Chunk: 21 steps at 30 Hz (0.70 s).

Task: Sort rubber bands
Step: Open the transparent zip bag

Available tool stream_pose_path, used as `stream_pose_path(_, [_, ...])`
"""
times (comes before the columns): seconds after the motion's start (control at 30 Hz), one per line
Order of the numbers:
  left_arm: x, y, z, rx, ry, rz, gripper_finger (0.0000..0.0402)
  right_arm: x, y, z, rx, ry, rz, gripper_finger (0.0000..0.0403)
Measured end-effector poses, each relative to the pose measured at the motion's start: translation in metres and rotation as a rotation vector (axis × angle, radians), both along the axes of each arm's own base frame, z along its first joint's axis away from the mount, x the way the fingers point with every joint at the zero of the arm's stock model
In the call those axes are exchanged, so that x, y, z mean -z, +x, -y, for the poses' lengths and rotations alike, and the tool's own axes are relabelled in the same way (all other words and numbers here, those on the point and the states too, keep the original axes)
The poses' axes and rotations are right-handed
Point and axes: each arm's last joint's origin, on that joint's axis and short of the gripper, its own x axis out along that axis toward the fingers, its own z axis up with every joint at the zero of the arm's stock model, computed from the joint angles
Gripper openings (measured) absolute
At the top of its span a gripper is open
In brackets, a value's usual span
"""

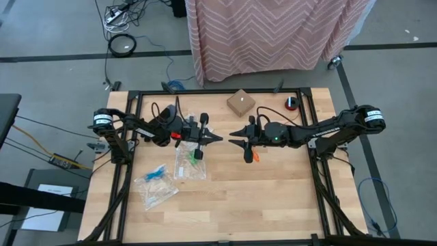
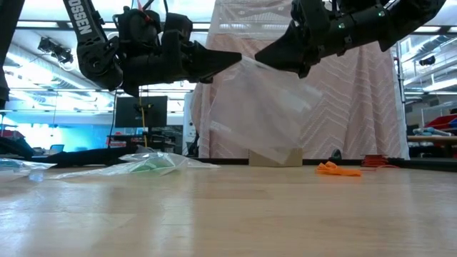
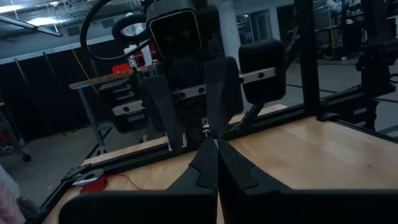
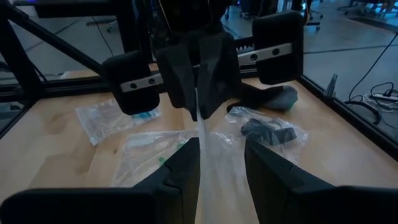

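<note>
A clear plastic zip bag (image 2: 275,107) hangs in the air at mid-table between my two grippers. My left gripper (image 1: 218,139) is shut on its top; it also shows in the low view (image 2: 235,58) and in its own wrist view (image 3: 216,155). My right gripper (image 1: 233,139) faces it tip to tip, open (image 4: 222,158), its fingers either side of the bag's upper edge. Orange rubber bands (image 1: 256,156) lie loose on the table below the right gripper and show in the low view (image 2: 337,169). Green bands (image 1: 198,154) and blue bands (image 1: 158,172) lie in bags on the table. My left gripper pinches the clear bag's top edge (image 4: 200,121) between its two shut fingers, level, coming from the table's left. The bag hangs below the fingers, slack and lifted clear of the table. Whether my right gripper's finger (image 4: 186,162) touches the bag, I cannot tell.
Two clear bags (image 1: 190,164) (image 1: 156,186) lie left of centre. Another bag with dark bands (image 4: 268,130) lies beside them. A small cardboard box (image 1: 240,102) and a red object (image 1: 291,103) sit by the far edge. Black frame rails run along the table's sides.
</note>
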Motion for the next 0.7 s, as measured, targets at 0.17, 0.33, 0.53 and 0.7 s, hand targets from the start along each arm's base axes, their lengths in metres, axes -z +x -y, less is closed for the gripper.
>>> stream_pose_path(0.17, [-0.0002, -0.0001, 0.0002, 0.005, 0.002, 0.002, 0.0001, -0.0005, 0.0001, 0.0, 0.001, 0.0, 0.005, 0.0113])
stream_pose_path(0.33, [-0.0002, 0.0002, 0.0021, 0.011, 0.004, 0.002, 0.0001, 0.0008, -0.0002, 0.0, 0.001, 0.003, -0.008, 0.0113])
stream_pose_path(0.53, [-0.001, 0.0007, 0.0069, 0.031, 0.008, 0.01, 0.0001, 0.0023, -0.0006, 0.0001, 0.008, 0.002, -0.024, 0.0113])
stream_pose_path(0.7, [-0.0011, 0.001, 0.0089, 0.039, 0.008, 0.012, 0.0001, 0.0051, -0.0015, 0.0012, 0.042, -0.006, -0.054, 0.0113])
